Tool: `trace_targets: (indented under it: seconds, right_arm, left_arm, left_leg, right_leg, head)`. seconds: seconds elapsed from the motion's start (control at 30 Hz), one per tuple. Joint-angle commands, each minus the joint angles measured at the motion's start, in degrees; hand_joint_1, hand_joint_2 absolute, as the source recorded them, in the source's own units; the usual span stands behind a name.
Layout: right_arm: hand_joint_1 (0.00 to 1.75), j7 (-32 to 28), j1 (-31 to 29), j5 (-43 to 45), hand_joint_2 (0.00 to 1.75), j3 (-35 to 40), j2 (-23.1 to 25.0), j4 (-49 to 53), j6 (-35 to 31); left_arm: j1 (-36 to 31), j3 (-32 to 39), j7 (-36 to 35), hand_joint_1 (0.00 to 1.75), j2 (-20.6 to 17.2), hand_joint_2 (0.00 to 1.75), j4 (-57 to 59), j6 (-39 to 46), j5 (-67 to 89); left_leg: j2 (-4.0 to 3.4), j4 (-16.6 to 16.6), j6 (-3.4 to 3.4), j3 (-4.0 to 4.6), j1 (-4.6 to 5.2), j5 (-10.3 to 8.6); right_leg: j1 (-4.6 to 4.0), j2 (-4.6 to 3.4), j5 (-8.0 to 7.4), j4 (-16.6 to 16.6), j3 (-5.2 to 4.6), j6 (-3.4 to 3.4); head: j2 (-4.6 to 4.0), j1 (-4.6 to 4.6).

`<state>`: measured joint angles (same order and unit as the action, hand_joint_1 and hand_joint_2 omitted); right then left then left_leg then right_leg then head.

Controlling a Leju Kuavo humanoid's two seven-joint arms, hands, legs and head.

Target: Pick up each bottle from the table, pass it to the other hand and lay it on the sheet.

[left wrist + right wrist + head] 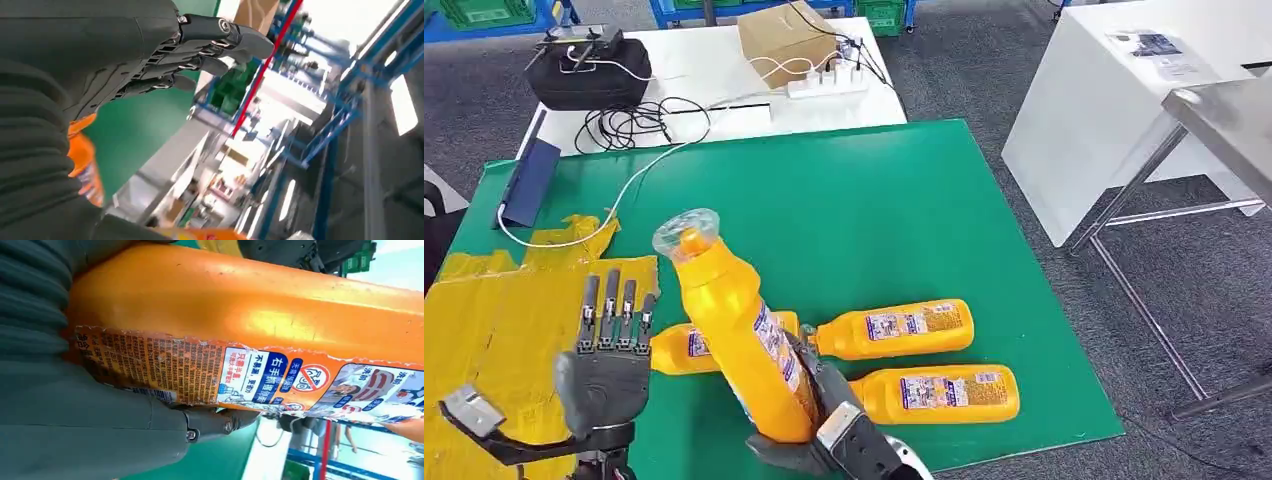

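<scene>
My right hand (824, 400) grips a yellow bottle (729, 320) by its lower body and holds it nearly upright above the green table (874, 190), clear cap on top. The right wrist view shows that bottle's orange side and torn label (260, 335) close up, with my right hand (100, 410) wrapped around it. My left hand (606, 350) is raised just left of the bottle, palm up, fingers straight and apart, holding nothing; its fingers (200, 45) show in the left wrist view. Three more yellow bottles lie on the table (894, 330) (939, 392) (682, 348). The yellow sheet (504, 310) lies at the left.
A blue flat object (529, 180) and a white cable (624, 195) lie at the table's back left. Behind stands a white table with a black bag (589, 70), a cardboard box (784, 40) and a power strip (829, 82). A white desk (1114, 110) stands at right.
</scene>
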<state>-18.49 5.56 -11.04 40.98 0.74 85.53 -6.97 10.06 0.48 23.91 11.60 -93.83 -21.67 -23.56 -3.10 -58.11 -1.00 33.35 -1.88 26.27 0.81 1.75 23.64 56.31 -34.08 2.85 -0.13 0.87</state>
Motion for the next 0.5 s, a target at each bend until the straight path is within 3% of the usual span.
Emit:
trace_targets:
  seconds: [0.03,0.2,0.5]
  right_arm:
    - [1.75,0.5,-1.4,1.4,1.75,0.7,-2.0,-3.1,3.4]
    - [1.75,0.7,-2.2,0.5,1.75,0.3,-1.5,-3.4,6.2]
    - [1.75,1.5,-2.2,-0.1,1.75,0.2,-1.7,-2.8,6.9]
  left_arm:
    - [-1.5,-6.9,5.1,0.00,-5.8,1.75,6.2,-11.0,3.4]
    - [-1.4,-6.7,9.3,0.00,-6.0,1.75,5.8,-16.3,5.7]
    - [-1.3,-6.5,9.8,0.00,-5.9,1.75,5.6,-16.4,7.2]
  left_leg:
    - [0.38,0.2,0.17,-0.31,0.07,0.01]
    - [0.26,0.2,0.17,-0.29,0.04,-0.01]
    - [0.27,0.1,0.18,-0.25,0.05,0.01]
  right_leg:
    - [0.08,-0.05,0.09,-0.1,0.26,-0.16]
    - [0.05,-0.14,0.02,-0.1,0.23,-0.14]
    - [0.06,-0.13,0.04,-0.1,0.21,-0.12]
  head:
    - [0.00,0.02]
    - [0.00,0.02]
    - [0.00,0.02]
